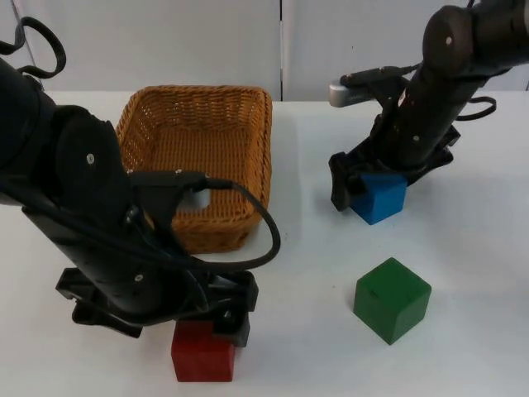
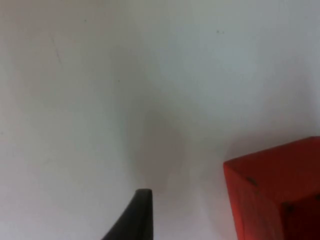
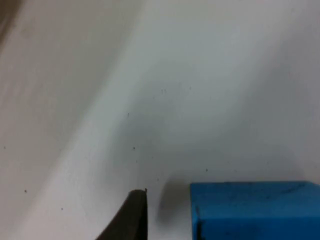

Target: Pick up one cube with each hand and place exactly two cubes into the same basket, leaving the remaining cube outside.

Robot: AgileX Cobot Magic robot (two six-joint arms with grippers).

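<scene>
Both arms were at the pick-up step, each lowered over a cube beside the wicker basket [image 1: 248,99]. The left gripper [image 1: 216,318] stood at the red cube [image 1: 202,351], in front of the basket; the right gripper [image 1: 357,184] straddled the blue cube [image 1: 380,197], to its right. Whether either had closed could not be told. Next, seemingly: firm grasps, then lifts. The green cube [image 1: 392,298] lay apart.

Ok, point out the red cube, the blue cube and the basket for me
red cube [image 1: 202,356]: top view, on its front face.
blue cube [image 1: 382,199]: top view, on its front face.
basket [image 1: 195,91]: top view, on its far woven rim.
</scene>
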